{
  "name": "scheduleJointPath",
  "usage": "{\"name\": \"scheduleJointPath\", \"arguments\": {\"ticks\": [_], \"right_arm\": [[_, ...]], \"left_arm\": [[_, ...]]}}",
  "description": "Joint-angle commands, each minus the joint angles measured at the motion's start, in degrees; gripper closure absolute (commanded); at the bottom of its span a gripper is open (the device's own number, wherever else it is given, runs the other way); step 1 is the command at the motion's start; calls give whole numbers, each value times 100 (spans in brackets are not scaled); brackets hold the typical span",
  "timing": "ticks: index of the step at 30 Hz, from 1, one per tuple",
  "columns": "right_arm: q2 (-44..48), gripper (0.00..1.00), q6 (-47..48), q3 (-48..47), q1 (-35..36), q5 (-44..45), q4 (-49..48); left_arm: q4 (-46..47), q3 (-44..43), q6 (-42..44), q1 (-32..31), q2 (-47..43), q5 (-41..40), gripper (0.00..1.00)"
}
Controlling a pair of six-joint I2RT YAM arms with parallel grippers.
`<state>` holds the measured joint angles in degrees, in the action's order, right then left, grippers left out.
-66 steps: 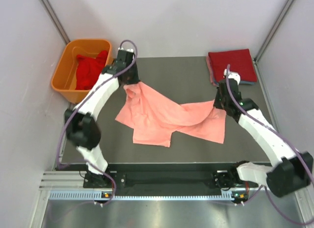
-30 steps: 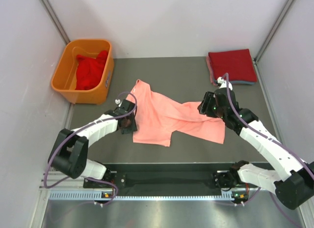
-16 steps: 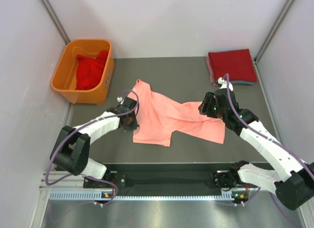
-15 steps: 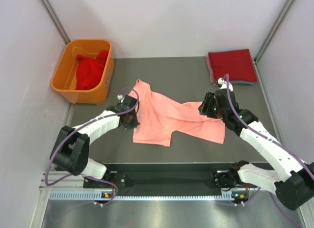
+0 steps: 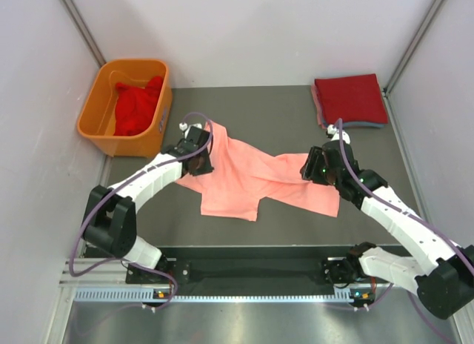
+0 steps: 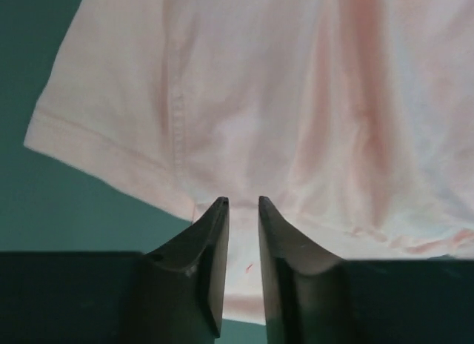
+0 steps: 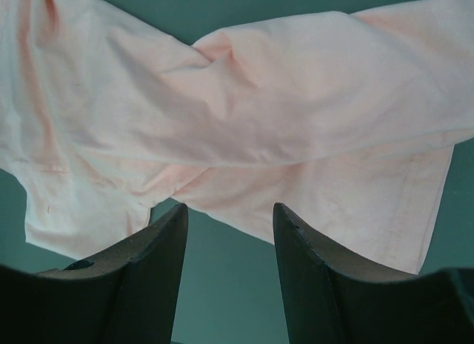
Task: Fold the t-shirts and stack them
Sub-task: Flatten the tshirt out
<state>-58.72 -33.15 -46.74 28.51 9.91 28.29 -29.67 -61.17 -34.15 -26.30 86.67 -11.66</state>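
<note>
A salmon-pink t-shirt [image 5: 252,173] lies crumpled and partly spread on the dark table, and also shows in the left wrist view [image 6: 296,99] and the right wrist view [image 7: 259,99]. My left gripper [image 5: 200,164] hangs over its left edge near a sleeve; its jaws [image 6: 243,203] stand a narrow gap apart with flat cloth showing beneath them. My right gripper [image 5: 307,170] is over the shirt's right part, partly open and empty [image 7: 229,210]. A folded red t-shirt [image 5: 349,98] tops a stack at the back right. Another red t-shirt [image 5: 137,103] lies bunched in the tub.
An orange plastic tub [image 5: 137,144] stands at the back left, just beyond my left arm. White walls close in on both sides and the back. Bare table [image 5: 266,114] shows behind the pink shirt.
Both grippers have let go of the pink shirt, which now rests on the table. My left gripper came down toward the front, then slid partway back along the shirt's left edge. My right gripper moved slightly.
</note>
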Motion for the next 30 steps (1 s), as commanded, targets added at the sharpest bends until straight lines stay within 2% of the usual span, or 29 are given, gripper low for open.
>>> {"name": "scheduleJointPath", "arguments": {"ticks": [1,5,9,14,21,24,25,26,27,30], "right_arm": [[177,50,-52,34,119,-77,-245],[185,50,-17,-10,163,-95,-254],[177,50,-8,-54,181,-86,-289],[141,50,-43,-46,216,-104,-316],[229,50,-69,51,260,-16,-298],[247,50,-69,60,260,2,-281],[264,50,-69,60,260,2,-272],[264,50,-69,42,260,11,-289],[247,50,-69,42,260,11,-281],[229,50,-60,60,269,28,-289]], "left_arm": [[-215,613,14,-15,-484,137,70],[-223,1421,-144,-120,-1011,498,65],[-276,1739,-302,-314,-1293,481,62],[4,2169,-531,-401,-1188,542,62],[207,2293,-610,-507,-723,296,63],[365,2302,-628,-516,-661,349,70],[374,2276,-654,-516,-652,331,88],[322,2180,-654,-516,-669,288,96],[252,2083,-672,-516,-695,226,100],[-82,1434,-575,-516,-748,-37,100]]}}
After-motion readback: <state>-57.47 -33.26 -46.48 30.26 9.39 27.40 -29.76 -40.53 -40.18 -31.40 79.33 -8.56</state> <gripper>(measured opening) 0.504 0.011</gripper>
